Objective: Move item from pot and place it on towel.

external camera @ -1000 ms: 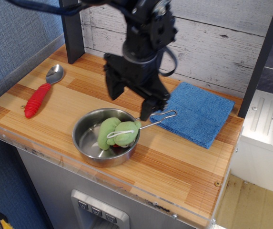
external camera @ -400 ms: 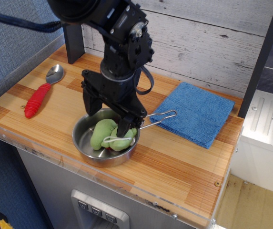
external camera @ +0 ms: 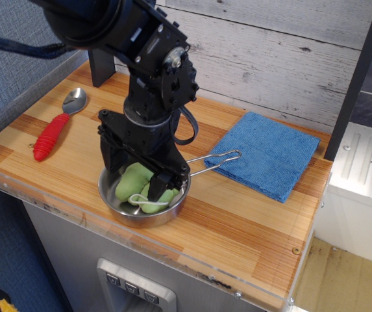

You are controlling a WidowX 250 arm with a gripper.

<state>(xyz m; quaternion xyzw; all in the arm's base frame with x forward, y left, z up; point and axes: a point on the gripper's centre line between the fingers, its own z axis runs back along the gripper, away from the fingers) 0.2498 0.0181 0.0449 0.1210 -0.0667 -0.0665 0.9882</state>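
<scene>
My gripper [external camera: 136, 184] reaches down into the pot [external camera: 122, 210], fingers spread on either side of the green plush toy [external camera: 136, 185], not closed on it. The toy lies inside the pot. The blue towel [external camera: 270, 153] sits to the right, touching the pot's wire handle [external camera: 213, 162].

No readable text, label, brand or number on anything here.
</scene>
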